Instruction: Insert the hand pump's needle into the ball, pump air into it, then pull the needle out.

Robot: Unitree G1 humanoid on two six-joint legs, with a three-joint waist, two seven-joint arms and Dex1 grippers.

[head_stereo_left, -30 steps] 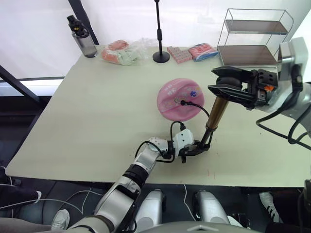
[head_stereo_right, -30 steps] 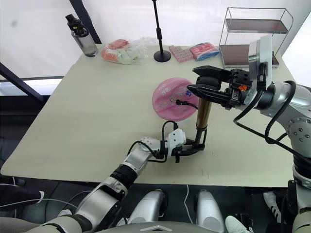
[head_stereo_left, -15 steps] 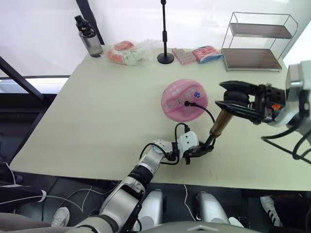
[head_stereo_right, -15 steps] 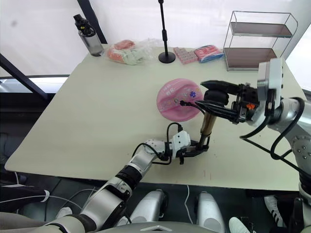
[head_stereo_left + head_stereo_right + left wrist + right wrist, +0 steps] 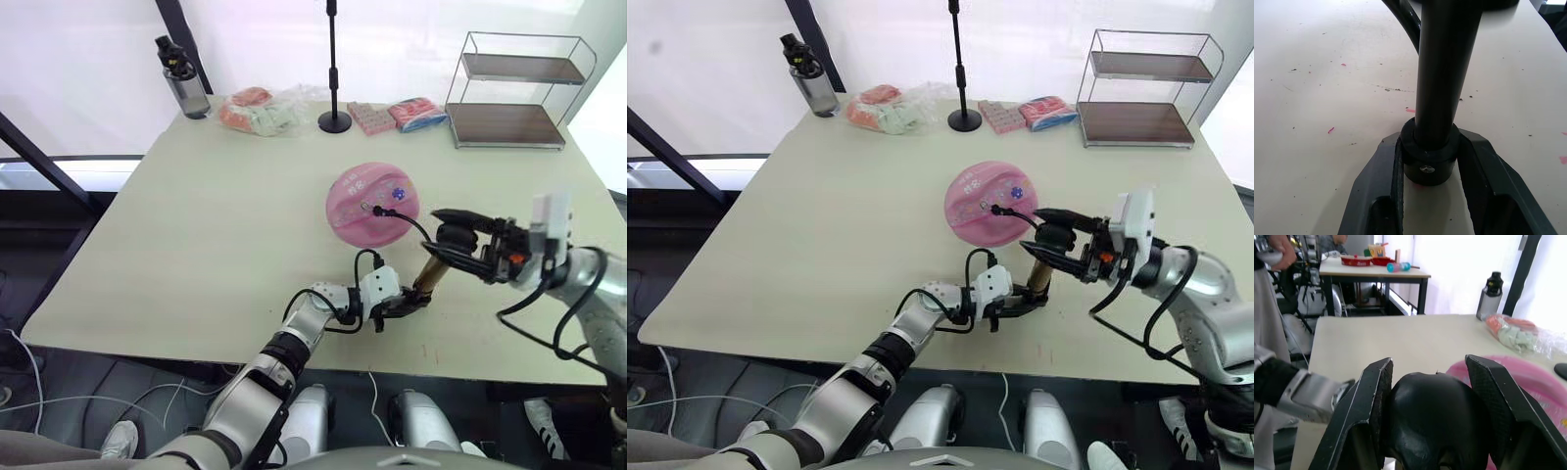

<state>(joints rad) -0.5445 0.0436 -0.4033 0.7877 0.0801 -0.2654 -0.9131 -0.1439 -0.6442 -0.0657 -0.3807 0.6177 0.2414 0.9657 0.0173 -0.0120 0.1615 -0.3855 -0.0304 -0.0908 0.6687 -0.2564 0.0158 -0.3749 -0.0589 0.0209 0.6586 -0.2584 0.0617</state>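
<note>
Pink and a little flat, the ball [image 5: 373, 203] lies near the middle of the bench [image 5: 196, 215], and the needle [image 5: 365, 206] at the end of the black hose [image 5: 411, 223] sits in its top. My left tool [image 5: 400, 306] is closed on the black foot of the hand pump [image 5: 428, 275], pressing it on the bench just in front of the ball. My right tool [image 5: 460, 241] is clamped around the black handle [image 5: 1427, 423], low over the gold barrel. I judge that pumping is in hand. The next move calls for a straight push down along the barrel, while my left tool keeps the foot steady.
</note>
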